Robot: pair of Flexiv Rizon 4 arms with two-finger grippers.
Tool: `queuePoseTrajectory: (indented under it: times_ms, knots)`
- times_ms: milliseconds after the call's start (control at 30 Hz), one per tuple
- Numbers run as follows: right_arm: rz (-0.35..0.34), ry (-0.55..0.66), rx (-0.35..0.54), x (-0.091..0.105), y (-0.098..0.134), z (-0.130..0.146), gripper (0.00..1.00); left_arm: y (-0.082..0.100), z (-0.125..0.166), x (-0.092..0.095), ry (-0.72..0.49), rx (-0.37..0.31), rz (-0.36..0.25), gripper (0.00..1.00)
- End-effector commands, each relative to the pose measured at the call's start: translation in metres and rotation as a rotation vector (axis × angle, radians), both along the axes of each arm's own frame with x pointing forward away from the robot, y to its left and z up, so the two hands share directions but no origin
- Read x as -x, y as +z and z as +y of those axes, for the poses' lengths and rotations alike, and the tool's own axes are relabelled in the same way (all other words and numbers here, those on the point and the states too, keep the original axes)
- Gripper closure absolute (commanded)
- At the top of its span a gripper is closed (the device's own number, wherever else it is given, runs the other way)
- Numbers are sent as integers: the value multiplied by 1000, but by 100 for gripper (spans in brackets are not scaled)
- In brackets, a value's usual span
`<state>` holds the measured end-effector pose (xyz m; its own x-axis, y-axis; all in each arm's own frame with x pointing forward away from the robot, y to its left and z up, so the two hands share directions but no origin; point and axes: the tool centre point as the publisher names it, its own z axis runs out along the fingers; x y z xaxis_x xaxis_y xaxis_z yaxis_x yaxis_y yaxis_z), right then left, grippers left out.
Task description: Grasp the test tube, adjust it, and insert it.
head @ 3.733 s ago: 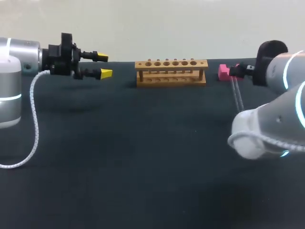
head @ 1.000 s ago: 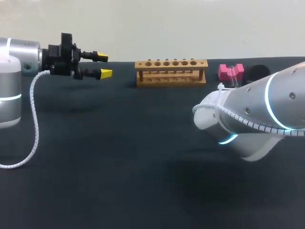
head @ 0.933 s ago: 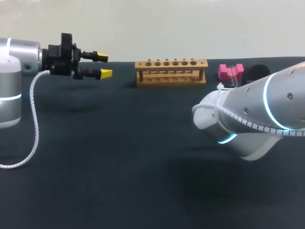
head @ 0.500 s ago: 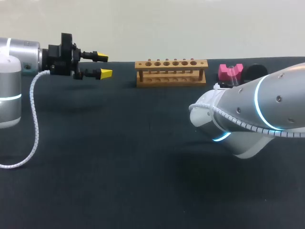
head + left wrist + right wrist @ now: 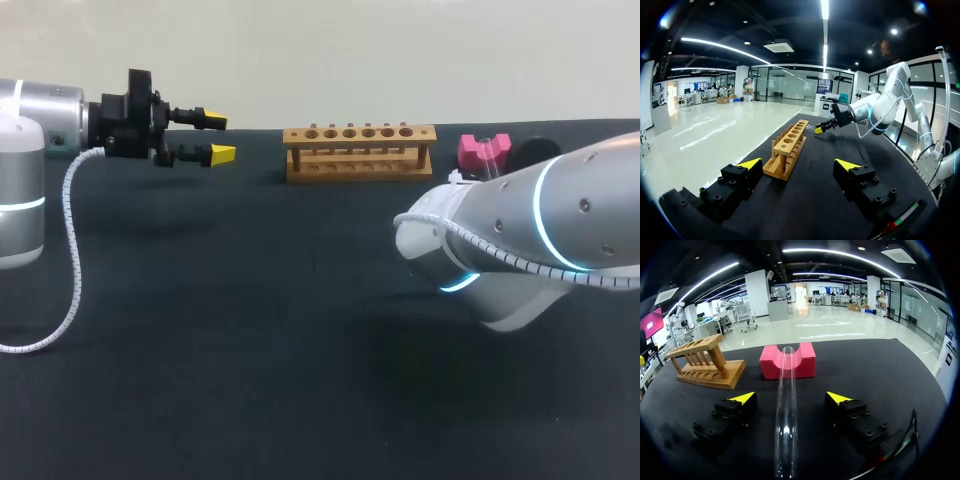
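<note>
Test tube (image 5: 785, 405) is partly hidden in the head view by the right arm (image 5: 540, 240), which also cuts off part of the pink block (image 5: 484, 152). The left gripper (image 5: 218, 137) hangs wide open, well to one side of the wooden rack (image 5: 360, 152). Seen from the right wrist, the tube's far end sits in the block's groove, and the tube runs between the right gripper's (image 5: 790, 398) wide-spread fingers without touching them.

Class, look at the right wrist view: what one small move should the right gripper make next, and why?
Probably close the right gripper on the clear glass test tube. The tube lies between its wide-open fingers, and neither finger touches it. Its far end rests in the notch of the pink foam block, so nothing is grasped yet.
</note>
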<state>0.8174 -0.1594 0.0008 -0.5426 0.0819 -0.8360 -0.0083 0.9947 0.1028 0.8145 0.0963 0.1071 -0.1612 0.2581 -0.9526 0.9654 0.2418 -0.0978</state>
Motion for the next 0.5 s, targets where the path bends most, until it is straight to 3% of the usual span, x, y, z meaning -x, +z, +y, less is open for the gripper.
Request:
queuePoseTrajectory:
  times_ms: [33, 100, 200, 333, 500]
  knots:
    - [4, -5, 13, 1, -3, 2, 18, -1, 0, 1, 2, 3, -5, 0]
    - [6, -4, 16, 1, -5, 2, 25, -1, 0, 1, 2, 3, -5, 0]
    - [9, -3, 20, 2, -6, 2, 28, -1, 0, 1, 2, 3, -5, 0]
    - [7, -4, 26, 3, -6, 1, 44, -1, 0, 1, 2, 3, -5, 0]
    - [8, -8, 27, 7, -6, 1, 46, -1, 0, 1, 2, 3, -5, 0]
